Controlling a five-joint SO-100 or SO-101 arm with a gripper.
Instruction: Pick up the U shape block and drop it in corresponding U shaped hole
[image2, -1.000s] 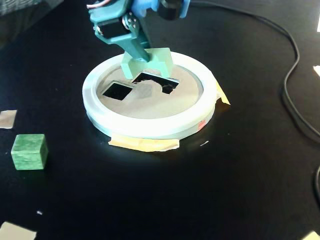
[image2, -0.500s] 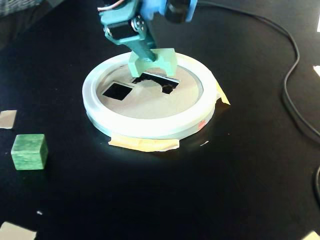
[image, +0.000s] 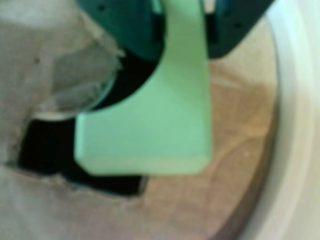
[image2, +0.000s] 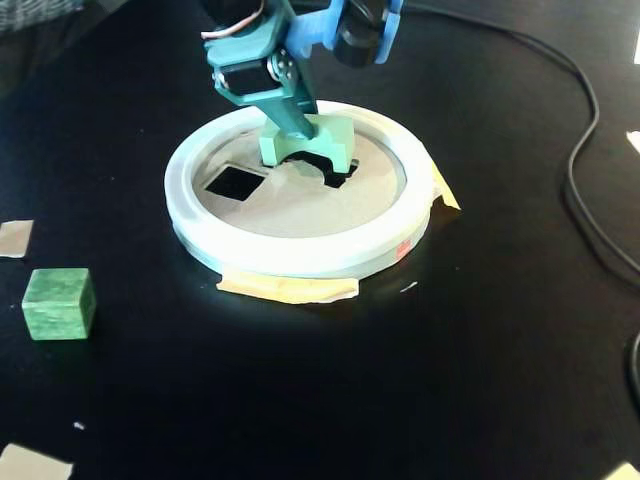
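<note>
Teal gripper (image2: 300, 128) clamping the pale green U block (image2: 310, 145), block hanging just over the dark U-shaped hole (image: 55, 150) in the cardboard lid, white ring (image2: 300, 255) encircling it, square hole (image2: 234, 181) lying left, green cube (image2: 58, 303) sitting well apart on black table (image2: 480, 350).

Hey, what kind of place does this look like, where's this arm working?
Probably a hobby tabletop: a black table, a white ring taped down with masking tape, a loose cable, and a spare green cube.
</note>
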